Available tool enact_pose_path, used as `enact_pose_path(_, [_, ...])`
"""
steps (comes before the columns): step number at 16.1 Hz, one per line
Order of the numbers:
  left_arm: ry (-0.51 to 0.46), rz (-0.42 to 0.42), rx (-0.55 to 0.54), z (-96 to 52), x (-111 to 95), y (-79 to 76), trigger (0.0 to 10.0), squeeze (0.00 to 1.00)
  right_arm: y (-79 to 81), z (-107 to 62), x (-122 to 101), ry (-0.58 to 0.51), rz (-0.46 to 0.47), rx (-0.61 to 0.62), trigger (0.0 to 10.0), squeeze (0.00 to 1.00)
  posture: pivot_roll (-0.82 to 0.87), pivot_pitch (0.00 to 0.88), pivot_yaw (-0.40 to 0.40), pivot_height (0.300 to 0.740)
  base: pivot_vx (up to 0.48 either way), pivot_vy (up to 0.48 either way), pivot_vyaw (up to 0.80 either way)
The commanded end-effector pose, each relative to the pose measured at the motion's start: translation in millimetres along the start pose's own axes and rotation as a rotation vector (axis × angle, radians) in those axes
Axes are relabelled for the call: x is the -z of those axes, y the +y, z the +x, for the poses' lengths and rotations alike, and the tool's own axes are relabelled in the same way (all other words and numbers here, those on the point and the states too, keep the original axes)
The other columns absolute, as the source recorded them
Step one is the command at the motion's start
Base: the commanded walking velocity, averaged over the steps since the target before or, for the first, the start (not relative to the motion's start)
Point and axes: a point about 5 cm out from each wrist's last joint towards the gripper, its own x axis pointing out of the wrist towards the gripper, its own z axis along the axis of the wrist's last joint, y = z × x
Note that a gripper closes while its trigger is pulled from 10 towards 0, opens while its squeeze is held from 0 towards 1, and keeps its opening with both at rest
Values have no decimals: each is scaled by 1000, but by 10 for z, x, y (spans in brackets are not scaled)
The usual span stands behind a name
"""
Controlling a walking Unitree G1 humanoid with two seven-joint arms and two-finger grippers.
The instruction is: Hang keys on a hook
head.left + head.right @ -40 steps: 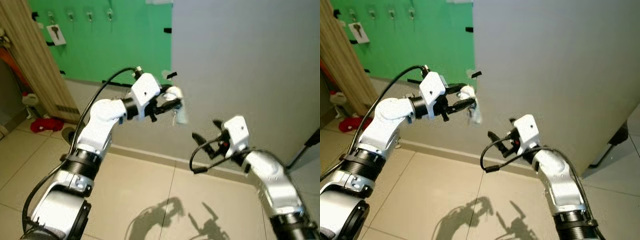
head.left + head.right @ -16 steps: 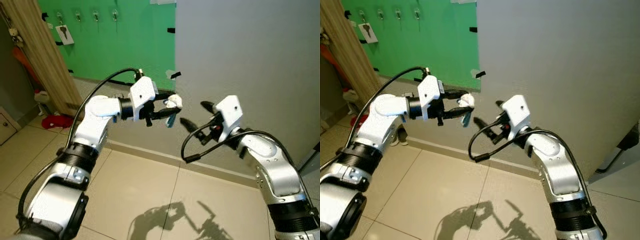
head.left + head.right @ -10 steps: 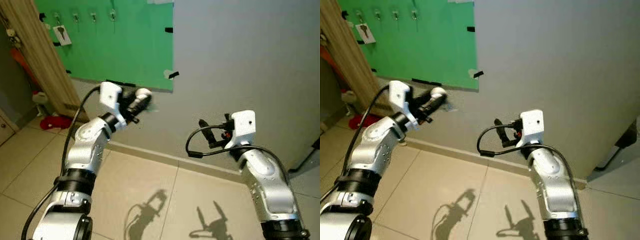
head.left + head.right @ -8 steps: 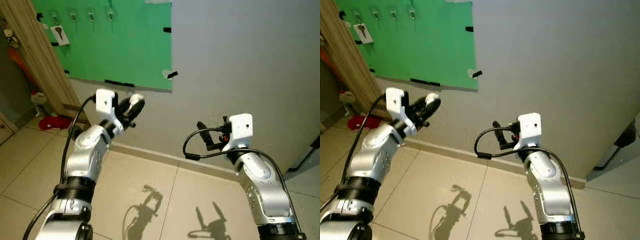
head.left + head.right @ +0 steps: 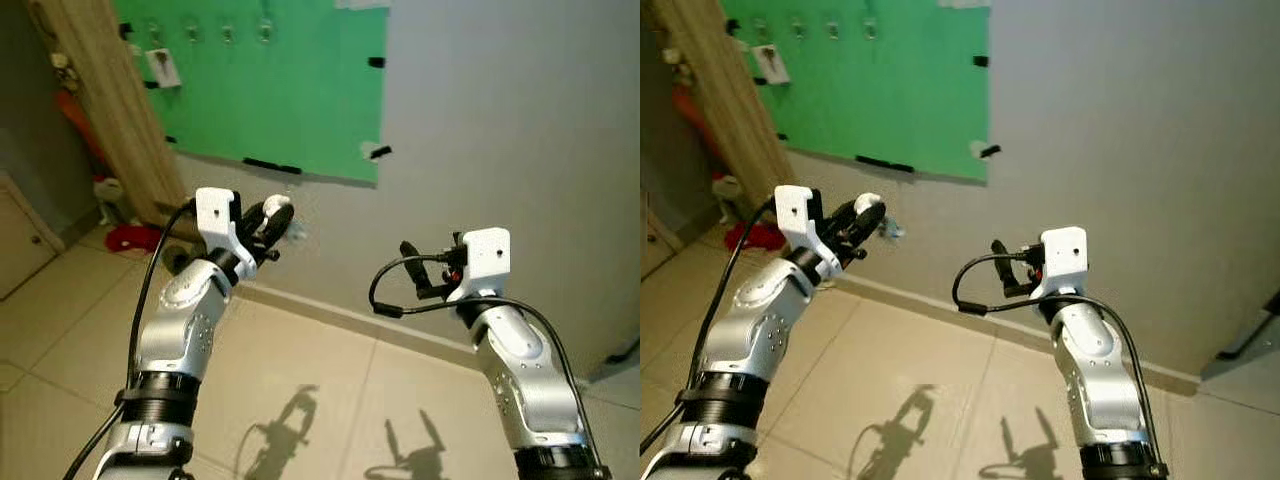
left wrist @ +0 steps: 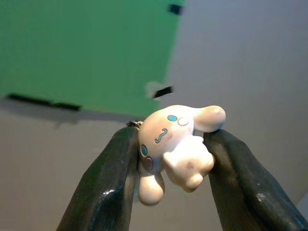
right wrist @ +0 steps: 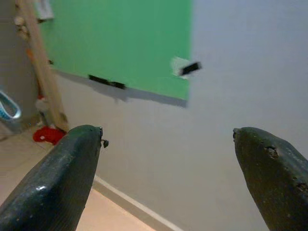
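Holding the keys by their charm, the left gripper (image 6: 168,159) had both black fingers (image 6: 108,192) pinched tight on a white cartoon-dog keychain figure (image 6: 175,144); the keys themselves were mostly hidden, just a bit of metal ring at the figure's edge, plus a small bluish blur dangling by the gripper in the head views. The left gripper (image 5: 268,218) was raised in front of the grey wall (image 5: 500,120), below the green board (image 5: 290,90).

Progress, as a judgement: pickup done, hanging not yet done. The row of hooks (image 5: 228,33) sat along the top of the green board, well apart from the keys and higher up. One hook at the left end already carried something, a white tag with a dark key shape (image 5: 161,66). The other hooks looked free, too small to be sure. Left to do: approach the board, lift the arm, slip the ring over a free hook, release.

The right gripper (image 7: 166,173) was wide open, nothing between its fingers, held out toward the wall and idle.

No containers in view. A wooden panel (image 5: 110,110) stood left of the board, with a red item (image 5: 132,237) on the tile floor (image 5: 300,380) near it.
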Motion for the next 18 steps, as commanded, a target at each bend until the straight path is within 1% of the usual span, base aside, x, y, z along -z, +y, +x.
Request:
enact_pose_path(1, [-9, 5, 3, -17, -64, 15, 10000, 0, 54, 19, 4, -6, 5, -10, 10000, 0, -8, 0, 83, 740, 0, 480, 0])
enact_pose_path(3, [14, 38, 40, -9, -79, 1, 10000, 0, 57, 23, 17, -7, 3, -5, 10000, 0, -10, 0, 87, 740, 0, 480, 0])
enact_pose_path(5, [29, 60, 31, -4, -82, 14, 10000, 0, 51, 20, 41, 5, 7, 2, 10000, 0, -11, 0, 91, 740, 0, 480, -800])
enact_pose_path(7, [37, 106, -13, 12, -86, 50, 10000, 0, 45, 13, 65, 9, 3, 9, 10000, 0, -13, 0, 95, 740, 0, 480, -800])
enact_pose_path(8, [53, 139, -41, 24, -72, 69, 10000, 0, 36, 5, 77, 10, 8, 18, 10000, 0, -16, 0, 97, 740, 0, 0, -800])
enact_pose_path(9, [67, 149, -41, 33, -61, 68, 10000, 0, 22, -2, 86, 9, 5, 27, 10000, 0, -17, 0, 101, 740, 0, 0, -800])
enact_pose_path(10, [89, 178, -32, 46, -65, 68, 10000, 0, -17, -10, 116, 24, -12, 39, 10000, 0, -17, 0, 103, 740, 0, 0, 0])
enact_pose_path(12, [104, 212, -28, 54, -78, 90, 10000, 0, -24, -6, 110, 22, -23, 31, 10000, 0, -17, 0, 104, 740, 0, 0, 0])
enact_pose_path(13, [121, 263, -7, 74, -119, 110, 10000, 0, -42, 3, 84, 16, -28, 21, 10000, 0, -18, 0, 103, 740, 0, 0, 0])
enact_pose_path(14, [124, 271, 0, 80, -134, 113, 10000, 0, -45, 5, 78, 14, -30, 18, 10000, 0, -18, 0, 103, 740, 0, 0, 0])
enact_pose_path(15, [130, 293, 29, 97, -174, 115, 10000, 0, -45, 13, 64, 11, -35, 3, 10000, 0, -18, 0, 100, 740, 0, 0, 0])
enact_pose_path(17, [162, 396, 104, 141, -269, 150, 10000, 0, -27, 43, 35, 8, -42, -39, 10000, 0, -14, 0, 99, 740, 0, 0, 0])
enact_pose_path(18, [173, 419, 124, 147, -280, 154, 10000, 0, -23, 47, 30, 8, -45, -48, 10000, 0, -13, 0, 100, 740, 0, 0, 0])
